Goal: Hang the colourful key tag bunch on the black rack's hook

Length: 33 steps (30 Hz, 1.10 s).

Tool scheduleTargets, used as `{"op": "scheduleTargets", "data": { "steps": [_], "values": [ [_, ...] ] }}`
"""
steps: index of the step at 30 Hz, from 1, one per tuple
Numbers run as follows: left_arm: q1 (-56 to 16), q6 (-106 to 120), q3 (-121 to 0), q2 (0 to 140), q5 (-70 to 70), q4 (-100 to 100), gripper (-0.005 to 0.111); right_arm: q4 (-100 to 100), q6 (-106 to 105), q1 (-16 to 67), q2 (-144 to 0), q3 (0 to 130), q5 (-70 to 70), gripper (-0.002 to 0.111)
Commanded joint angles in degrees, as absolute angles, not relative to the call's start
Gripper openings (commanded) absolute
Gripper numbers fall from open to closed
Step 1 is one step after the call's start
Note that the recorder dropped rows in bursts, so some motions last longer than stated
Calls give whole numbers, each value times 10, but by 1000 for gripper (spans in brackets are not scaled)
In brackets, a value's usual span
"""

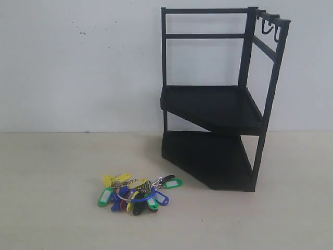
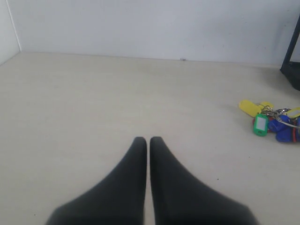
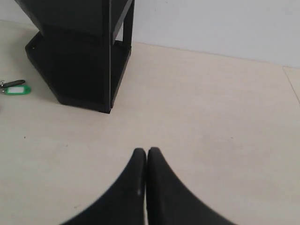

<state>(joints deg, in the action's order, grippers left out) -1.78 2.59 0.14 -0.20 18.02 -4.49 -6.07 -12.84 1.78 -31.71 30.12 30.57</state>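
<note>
White wall, pale table (image 1: 52,208). Colourful key tag bunch (image 1: 138,194) flat on table near black rack (image 1: 218,104); hooks (image 1: 268,28) bare. Left jaws, right jaws pressed together, empty. Task unstarted: grasp, lift, hang remain.

In front of me: the key tag bunch (image 1: 138,192), a flat multicoloured heap, lies at eight o'clock from the upright black rack (image 1: 213,109), apart from it.

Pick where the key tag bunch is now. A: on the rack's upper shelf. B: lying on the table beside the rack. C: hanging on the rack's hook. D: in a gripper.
B: the colourful key tag bunch lies on the table, apart from the black rack.
</note>
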Motion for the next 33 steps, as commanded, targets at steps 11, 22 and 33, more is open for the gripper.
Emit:
{"op": "scheduleTargets", "data": {
  "steps": [11,22,33],
  "values": [
    [-16,26,0,0,176,-49,4,-92,-85,17,-339,306,233,0],
    [-16,26,0,0,176,-49,4,-347,-294,49,-598,316,178,0],
    [-16,26,0,0,176,-49,4,-397,-531,276,-891,576,236,0]
  ]
}}
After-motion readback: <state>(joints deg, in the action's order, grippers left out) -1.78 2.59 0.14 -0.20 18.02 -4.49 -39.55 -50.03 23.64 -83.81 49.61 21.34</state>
